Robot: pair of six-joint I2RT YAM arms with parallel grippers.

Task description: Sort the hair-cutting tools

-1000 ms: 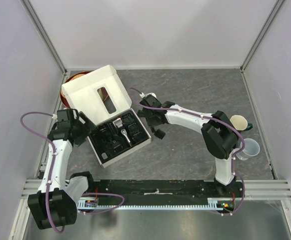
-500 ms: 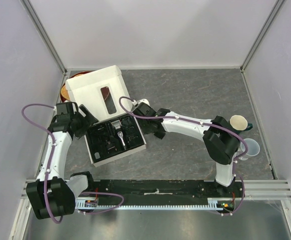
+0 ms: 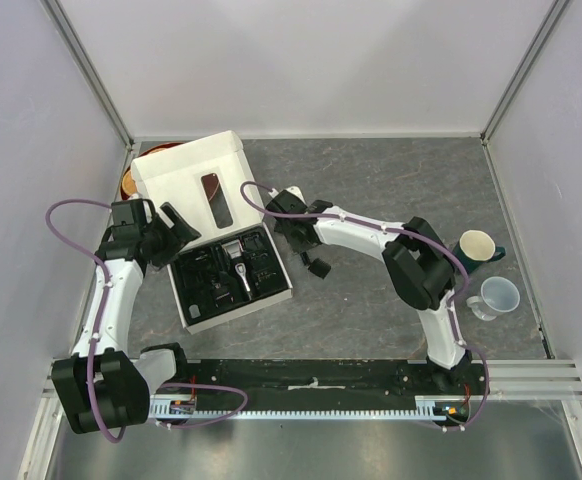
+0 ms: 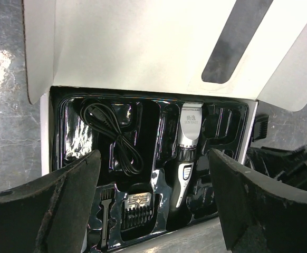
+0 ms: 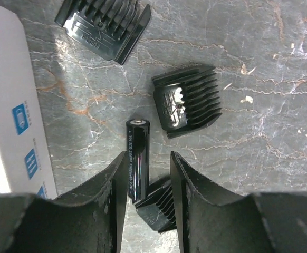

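Your left fingers gape empty over the tray; right fingers half-open astride a battery — comb guards beyond, marbled table.

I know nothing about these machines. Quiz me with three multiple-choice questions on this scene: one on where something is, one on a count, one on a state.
1. Where does the clipper lie?
A) on the bare table
B) in the black tray of the box
C) inside a mug

2. How many cups stand at the right of the overhead view?
A) one
B) two
C) four

3. How is the left end effector?
A) open, holding nothing
B) clamped on the cord
C) shut on a brush

Answers:
1 B: the left wrist view shows the clipper resting in a moulded slot of the black tray.
2 B: a dark green cup and a clear cup stand there, and no others.
3 A: its fingers stand wide apart with nothing between them.
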